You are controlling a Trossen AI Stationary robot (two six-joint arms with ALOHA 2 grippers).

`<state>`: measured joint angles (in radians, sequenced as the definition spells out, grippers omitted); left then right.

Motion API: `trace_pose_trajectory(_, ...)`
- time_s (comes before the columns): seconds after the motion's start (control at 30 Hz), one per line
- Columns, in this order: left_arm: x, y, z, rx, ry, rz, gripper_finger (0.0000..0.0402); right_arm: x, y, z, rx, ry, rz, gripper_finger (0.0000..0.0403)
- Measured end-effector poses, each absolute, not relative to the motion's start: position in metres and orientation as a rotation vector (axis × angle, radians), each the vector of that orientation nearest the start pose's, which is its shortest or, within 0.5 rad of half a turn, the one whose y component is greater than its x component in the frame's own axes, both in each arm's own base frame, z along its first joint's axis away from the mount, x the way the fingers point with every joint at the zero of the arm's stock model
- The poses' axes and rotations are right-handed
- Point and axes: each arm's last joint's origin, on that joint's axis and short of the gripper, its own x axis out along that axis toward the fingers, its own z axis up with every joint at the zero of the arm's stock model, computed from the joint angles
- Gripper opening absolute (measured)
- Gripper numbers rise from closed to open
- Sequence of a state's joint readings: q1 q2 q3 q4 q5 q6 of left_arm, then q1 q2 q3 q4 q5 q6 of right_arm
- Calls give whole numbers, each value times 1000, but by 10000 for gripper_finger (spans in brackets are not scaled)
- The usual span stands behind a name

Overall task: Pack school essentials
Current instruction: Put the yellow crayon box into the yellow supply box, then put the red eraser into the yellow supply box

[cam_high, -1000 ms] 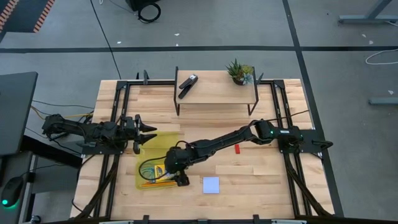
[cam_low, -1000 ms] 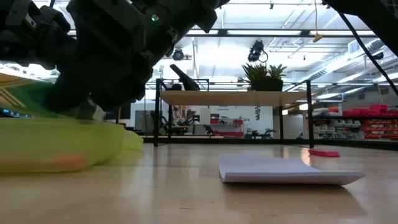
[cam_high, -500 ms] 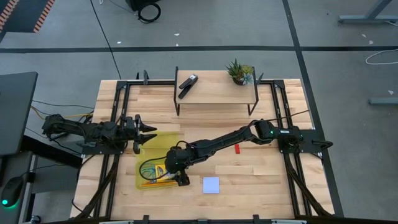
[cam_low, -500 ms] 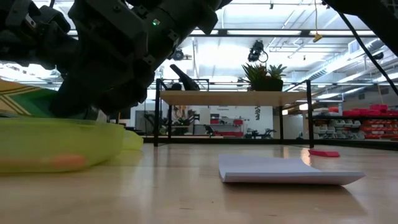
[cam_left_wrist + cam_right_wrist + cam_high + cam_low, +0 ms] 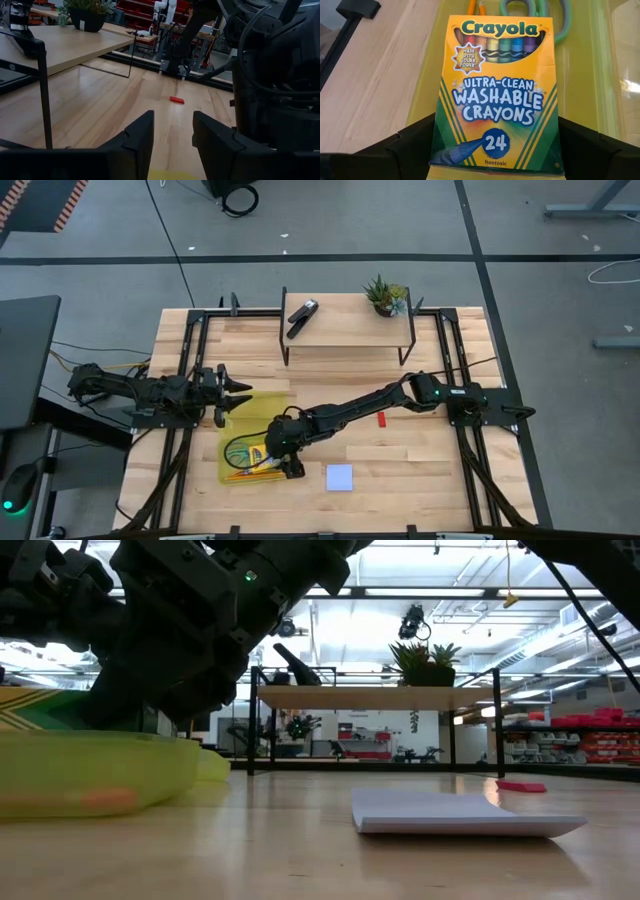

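High view: right gripper (image 5: 283, 463) over yellow tray (image 5: 232, 427) with crayon box (image 5: 256, 452); release low and flat so it settles beside the scissors. Low view: note pad (image 5: 460, 814) and red block (image 5: 520, 786) lie on the bench. Left wrist: left gripper (image 5: 172, 145) fingers parted, empty. Right wrist: fingers clamp the box.
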<state>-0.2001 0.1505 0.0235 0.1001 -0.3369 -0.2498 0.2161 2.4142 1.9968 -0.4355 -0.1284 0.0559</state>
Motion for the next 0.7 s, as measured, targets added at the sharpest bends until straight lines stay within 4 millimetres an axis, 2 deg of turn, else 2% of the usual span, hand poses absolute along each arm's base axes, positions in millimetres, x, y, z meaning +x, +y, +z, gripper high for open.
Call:
trace_pose_trajectory(0.17,104,-11,169,-242,9,139,150,516,116,162,16,864,297,363)
trace_pose_trajectory(0.43,104,-11,169,-242,9,139,149,516,115,162,12,863,280,397)
trace_pose_trajectory(0.7,104,-11,169,-242,8,139,151,516,114,163,-10,865,253,399)
